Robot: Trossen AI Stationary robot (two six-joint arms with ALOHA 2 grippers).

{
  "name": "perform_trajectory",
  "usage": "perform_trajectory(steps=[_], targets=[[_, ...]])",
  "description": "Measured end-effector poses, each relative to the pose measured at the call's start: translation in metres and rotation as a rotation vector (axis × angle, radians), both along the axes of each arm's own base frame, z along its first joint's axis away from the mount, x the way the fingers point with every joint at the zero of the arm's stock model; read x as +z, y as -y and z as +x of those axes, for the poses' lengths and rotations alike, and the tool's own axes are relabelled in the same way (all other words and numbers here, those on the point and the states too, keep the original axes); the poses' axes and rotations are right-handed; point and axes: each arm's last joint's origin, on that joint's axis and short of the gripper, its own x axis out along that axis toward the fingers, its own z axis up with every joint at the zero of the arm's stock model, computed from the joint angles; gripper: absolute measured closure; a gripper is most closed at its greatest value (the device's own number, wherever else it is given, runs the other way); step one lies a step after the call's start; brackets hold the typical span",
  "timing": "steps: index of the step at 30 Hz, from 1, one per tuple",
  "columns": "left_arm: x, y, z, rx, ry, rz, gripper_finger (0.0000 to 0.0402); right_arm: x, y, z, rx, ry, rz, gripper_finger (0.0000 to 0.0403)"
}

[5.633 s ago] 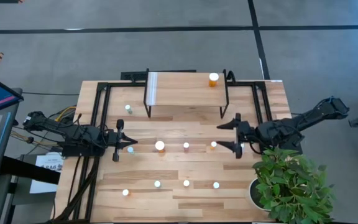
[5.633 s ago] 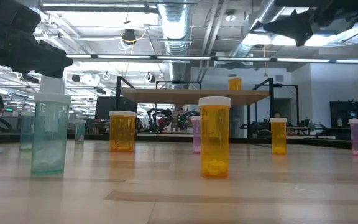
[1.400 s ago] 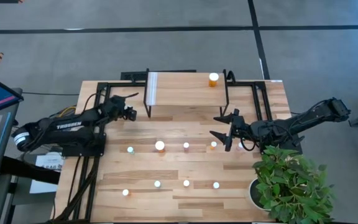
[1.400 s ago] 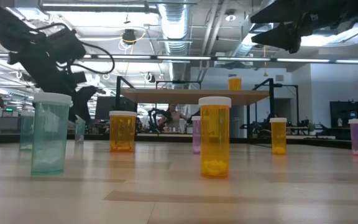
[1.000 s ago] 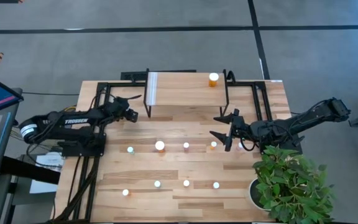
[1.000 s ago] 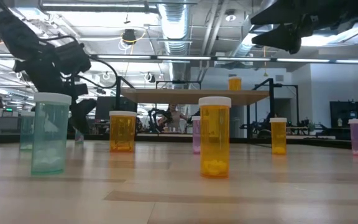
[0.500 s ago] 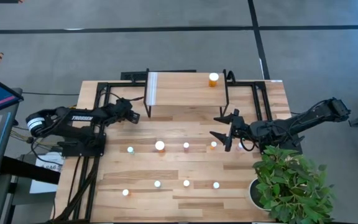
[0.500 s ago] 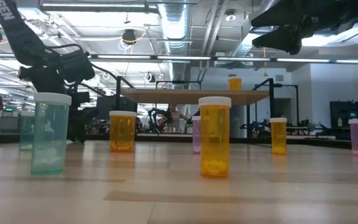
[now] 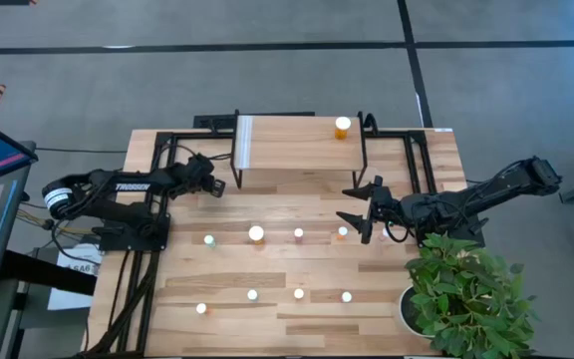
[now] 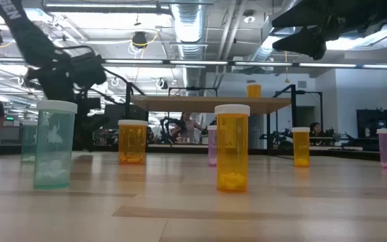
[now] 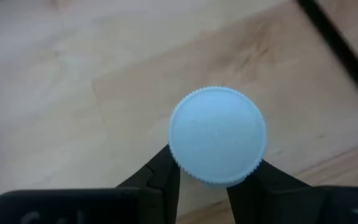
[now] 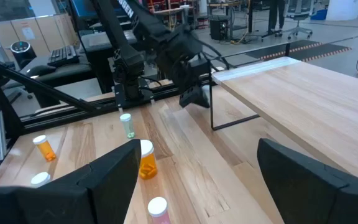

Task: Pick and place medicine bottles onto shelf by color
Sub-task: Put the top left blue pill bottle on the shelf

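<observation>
Left gripper lowered, bottle body hidden

Both arms are dark, near-black and built of chunky jointed segments; the left arm carries white block lettering along its upper link and ends at a pale, rounded base joint, with thin black cables looping off its wrist housing in the low view. The right arm is the same matte black (no lettering shows on it from above), with a bulkier angular elbow. The left end effector has two flat, smooth black fingers rising from a dark crossbar, and the right end effector has broad, wedge-shaped black fingers with softly bevelled edges.
</observation>
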Motion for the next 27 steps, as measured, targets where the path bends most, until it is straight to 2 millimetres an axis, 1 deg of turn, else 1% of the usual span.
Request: perform_trajectory(steps=[4, 8, 10, 12, 14, 17, 19, 22, 27], targets=[[0.03, -0.009, 0.01, -0.002, -0.055, 0.027, 0.0312, 0.0, 0.0, 0.0, 0.0, 0.0, 0.0, 0.0057], [0.067, -0.016, 0.016, 0.008, -0.098, 0.094, 0.0319, 0.0, 0.0, 0.0, 0.016, -0.001, 0.002, 0.0057], [0.085, -0.017, 0.016, 0.013, -0.104, 0.125, 0.0321, 0.0, -0.001, 0.0, 0.034, -0.003, 0.004, 0.0059], [0.104, -0.017, 0.015, 0.016, -0.087, 0.164, 0.0321, -0.001, -0.002, 0.0, 0.051, -0.006, 0.005, 0.0061], [0.124, -0.016, 0.014, 0.022, -0.034, 0.212, 0.0319, -0.001, -0.003, 0.0, 0.06, -0.01, 0.005, 0.0061], [0.147, -0.012, 0.009, 0.026, 0.045, 0.262, 0.0318, -0.001, -0.005, -0.001, 0.073, -0.01, 0.005, 0.0059], [0.159, -0.009, 0.006, 0.027, 0.096, 0.292, 0.0318, -0.001, -0.007, -0.001, 0.081, -0.009, 0.005, 0.0057], [0.171, -0.009, 0.009, -0.026, 0.228, 0.315, 0.0318, -0.001, -0.008, -0.001, 0.085, -0.01, 0.004, 0.0057], [0.18, -0.012, 0.027, -0.193, 0.437, 0.311, 0.0317, -0.001, -0.007, -0.001, 0.08, -0.008, 0.004, 0.0061]])
